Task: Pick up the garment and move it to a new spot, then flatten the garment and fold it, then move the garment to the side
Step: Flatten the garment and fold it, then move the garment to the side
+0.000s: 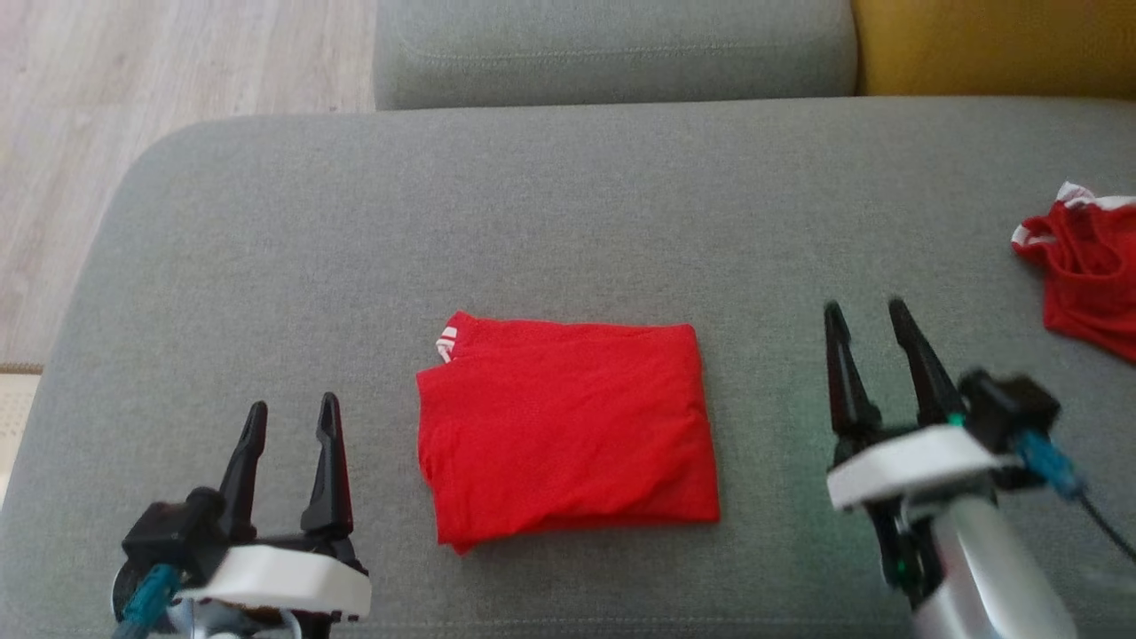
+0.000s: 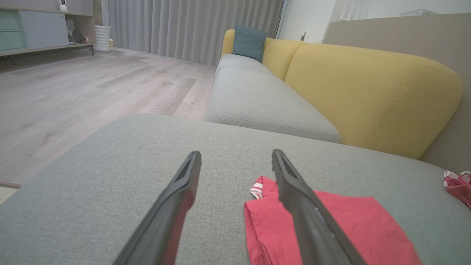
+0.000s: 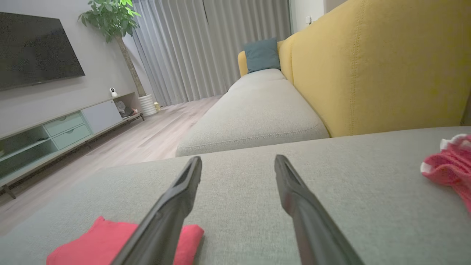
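Already folded, the garment (image 1: 568,426) is seen on the cushion (image 1: 568,204) between the left gripper (image 1: 293,405) and right gripper (image 1: 864,308), both held open and empty; all layers should be pinched together when shifted aside.

Looked like somebody's living room, honestly: a grey sofa (image 3: 257,110) with yellow backrests (image 3: 386,66) and a teal cushion (image 3: 262,55), a flat TV (image 3: 33,48) over a low cabinet (image 3: 66,127), a tall potted plant (image 3: 110,14), floor-length curtains (image 3: 206,48), pale wood flooring (image 2: 92,84).
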